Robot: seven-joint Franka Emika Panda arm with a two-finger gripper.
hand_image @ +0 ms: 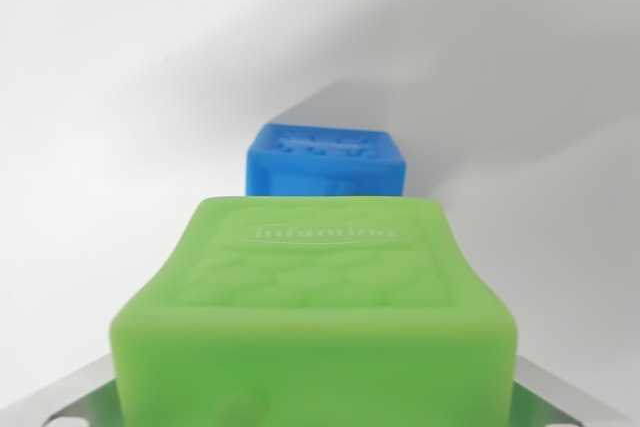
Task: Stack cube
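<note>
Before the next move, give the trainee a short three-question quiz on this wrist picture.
1. True or false: the green cube lies nearer the camera than the blue cube.
2. What word is embossed on the green cube's top face? A) infantino B) duplo C) mega
3. Fill in: the green cube hides the lower part of the ______ cube behind it.

Key
1. True. The green cube fills the lower frame, between the metal parts at the bottom corners, and the blue one sits smaller beyond it.
2. A.
3. Blue.

The tool is closed on the green cube here.
</note>
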